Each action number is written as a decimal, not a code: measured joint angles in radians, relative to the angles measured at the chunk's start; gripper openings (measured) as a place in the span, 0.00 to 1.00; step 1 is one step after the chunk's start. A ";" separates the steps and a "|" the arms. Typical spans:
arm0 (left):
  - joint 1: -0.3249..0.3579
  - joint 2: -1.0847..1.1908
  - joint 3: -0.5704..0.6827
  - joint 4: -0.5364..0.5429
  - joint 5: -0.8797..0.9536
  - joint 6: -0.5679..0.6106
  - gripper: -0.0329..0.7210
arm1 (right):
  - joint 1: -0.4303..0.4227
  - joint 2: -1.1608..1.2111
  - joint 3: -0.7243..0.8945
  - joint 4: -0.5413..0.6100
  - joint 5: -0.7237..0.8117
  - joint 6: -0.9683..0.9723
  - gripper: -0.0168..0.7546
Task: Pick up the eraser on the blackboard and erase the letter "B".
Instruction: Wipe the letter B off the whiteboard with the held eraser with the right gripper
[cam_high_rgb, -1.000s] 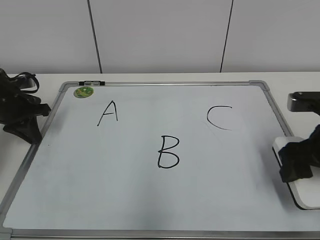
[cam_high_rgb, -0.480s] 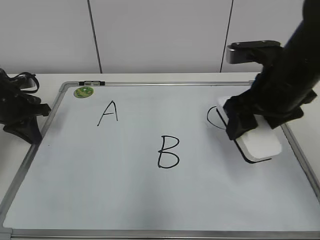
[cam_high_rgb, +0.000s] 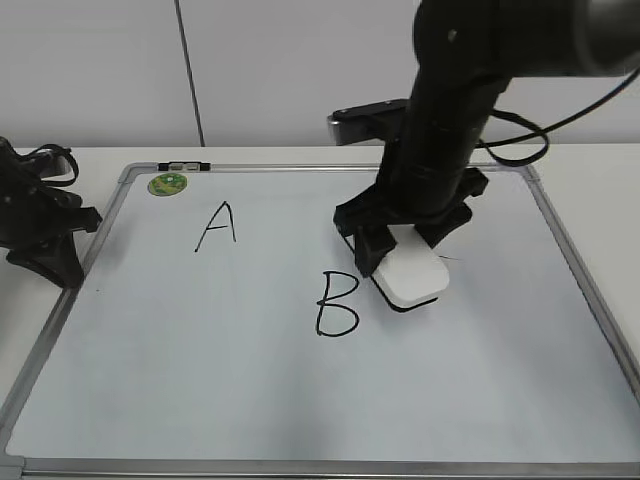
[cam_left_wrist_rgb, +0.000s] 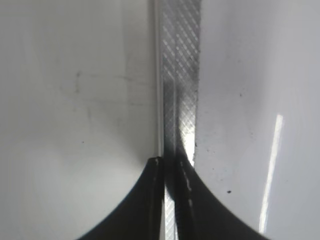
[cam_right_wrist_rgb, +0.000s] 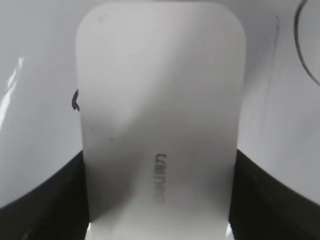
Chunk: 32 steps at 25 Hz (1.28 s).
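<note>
The blackboard (cam_high_rgb: 200, 380) lies flat on the table, with "A" (cam_high_rgb: 216, 227) at the upper left and the letter "B" (cam_high_rgb: 337, 304) in the middle. The "C" is hidden behind my right arm. My right gripper (cam_high_rgb: 405, 255) is shut on the white eraser (cam_high_rgb: 415, 275) and holds it just right of the "B", close to its upper loop. In the right wrist view the eraser (cam_right_wrist_rgb: 160, 115) fills the middle between my fingers, over the board (cam_right_wrist_rgb: 40, 50); a curved black stroke (cam_right_wrist_rgb: 304, 50) shows at the top right. My left gripper (cam_high_rgb: 55, 250) is shut and empty at the board's left edge.
A round green magnet (cam_high_rgb: 168, 184) sits at the board's top left corner. The left wrist view shows the board's silver frame (cam_left_wrist_rgb: 180, 75) running between my shut left fingers (cam_left_wrist_rgb: 170, 167). A white wall stands behind the table.
My right arm has carried the eraser from the board's right edge leftward, past the "C", to just beside the "B". The left arm has not moved.
</note>
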 joint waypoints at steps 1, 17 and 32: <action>0.000 0.000 0.000 0.000 0.000 0.000 0.06 | 0.009 0.029 -0.027 -0.004 0.005 0.000 0.73; 0.000 0.000 0.000 -0.002 -0.002 0.000 0.06 | 0.020 0.246 -0.145 -0.091 -0.003 -0.004 0.73; 0.000 0.000 0.000 -0.002 -0.006 0.000 0.06 | 0.098 0.256 -0.155 -0.134 -0.009 0.028 0.73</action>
